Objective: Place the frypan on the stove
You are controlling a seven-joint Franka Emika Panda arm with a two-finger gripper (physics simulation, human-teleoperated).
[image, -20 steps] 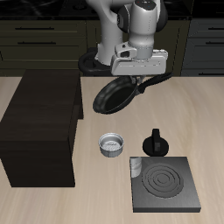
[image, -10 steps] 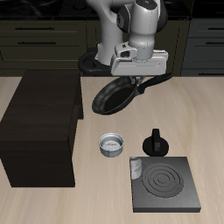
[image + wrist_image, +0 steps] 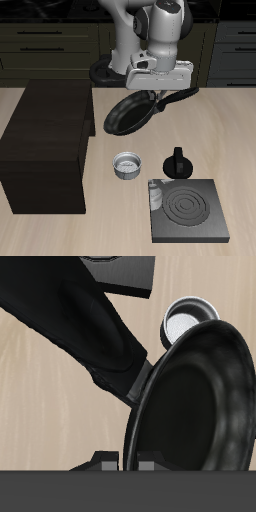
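The frypan is a round black pan hanging tilted in the air above the table, behind the bowl. My gripper is shut on its rim near the long handle. In the wrist view the frypan fills much of the picture, with the handle running to the upper left. The stove, a dark grey slab with spiral rings, lies near the table's front edge, well below and forward of the pan. A corner of the stove shows in the wrist view.
A small silver bowl sits on the table under the pan and also shows in the wrist view. A black control knob stands just behind the stove. A big dark brown box stands beside the bowl.
My gripper with the frypan has come down slightly; the pan stays tilted in the air. Nothing else has moved.
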